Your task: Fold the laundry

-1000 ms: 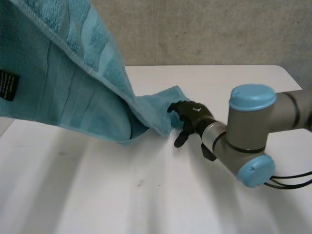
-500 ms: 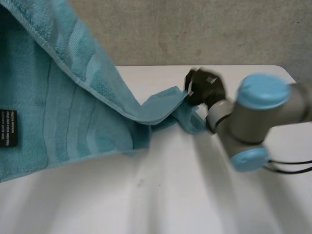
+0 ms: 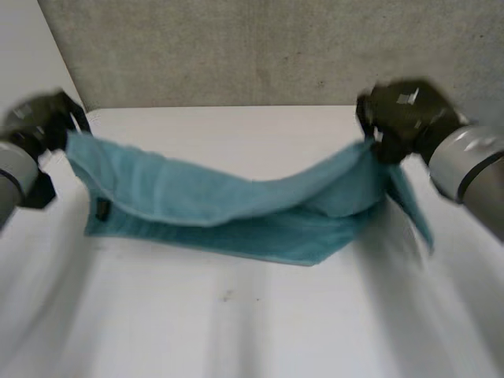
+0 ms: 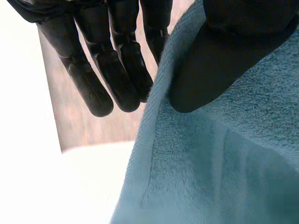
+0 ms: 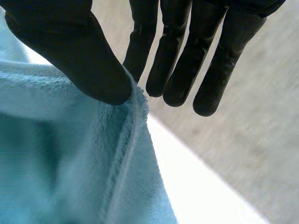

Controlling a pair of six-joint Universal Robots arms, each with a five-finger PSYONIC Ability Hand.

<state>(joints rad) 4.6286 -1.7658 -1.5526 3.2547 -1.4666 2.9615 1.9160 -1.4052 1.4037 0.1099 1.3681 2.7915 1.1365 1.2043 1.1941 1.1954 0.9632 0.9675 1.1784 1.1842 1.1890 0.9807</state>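
We hold the teal towel [image 3: 236, 209] stretched above the table [image 3: 236, 331], its middle sagging between our hands. Our left hand [image 3: 38, 122] pinches one end, thumb against fingers, our right hand [image 3: 403, 116] the other (same pinch). Lowering both ends level should lay it flat.

The towel [image 3: 236, 206] is made of fuzzy terry cloth. The table [image 3: 236, 323] is finished smooth and matt, the wall [image 3: 236, 47] rough and grainy. The left hand [image 3: 38, 124] and right hand [image 3: 405, 118] are cased in smooth plastic.
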